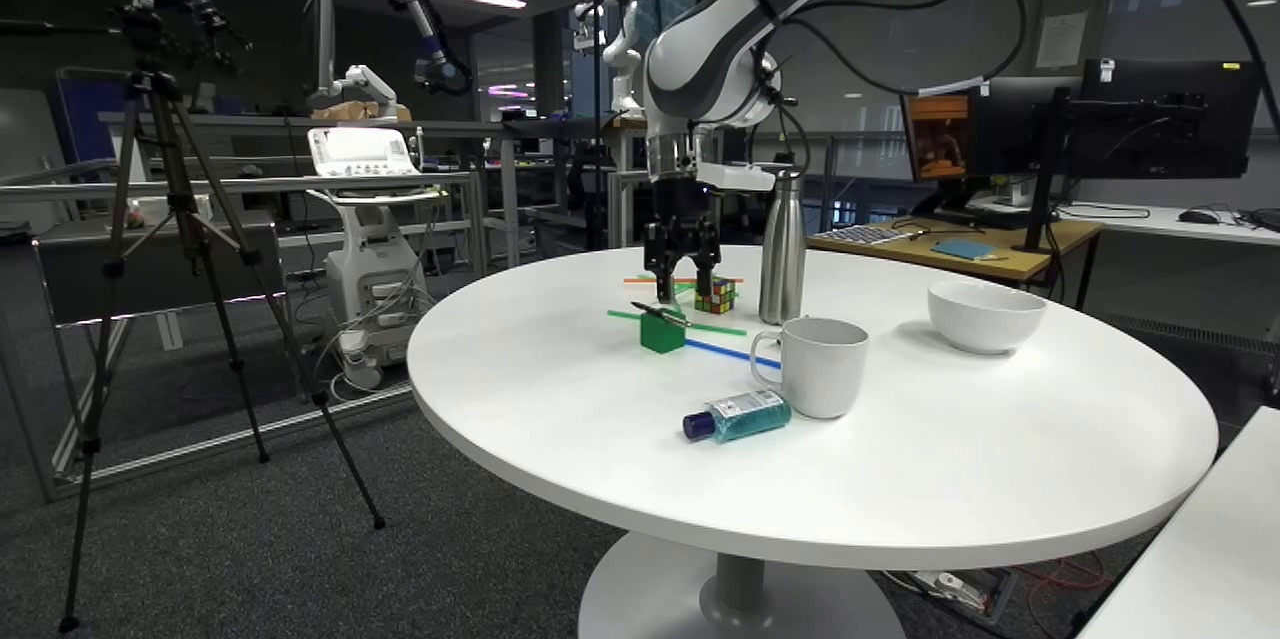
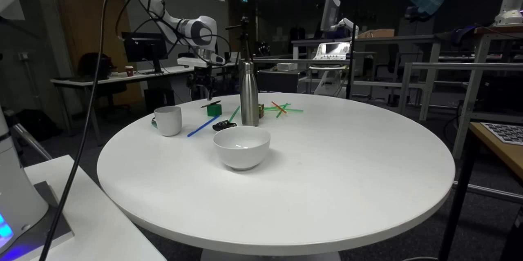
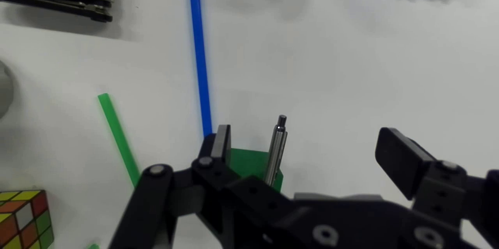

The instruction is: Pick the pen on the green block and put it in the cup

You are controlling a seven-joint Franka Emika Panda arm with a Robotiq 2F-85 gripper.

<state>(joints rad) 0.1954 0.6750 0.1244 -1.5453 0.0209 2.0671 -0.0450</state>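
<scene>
Pen (image 3: 276, 147) rests across the top of the green block (image 1: 663, 333), below the jaws and not held; the gripper (image 1: 685, 294) stands wide, gripping nothing. Seen from the wrist, the pen appears nearer one jaw than the other, so closing from here would probably drag it or roll it off the block. Dropping straight down might also land that jaw on the block or on the blue straw (image 3: 199, 58) beside it. The cup (image 1: 826, 367) stands well apart from the jaws.
</scene>
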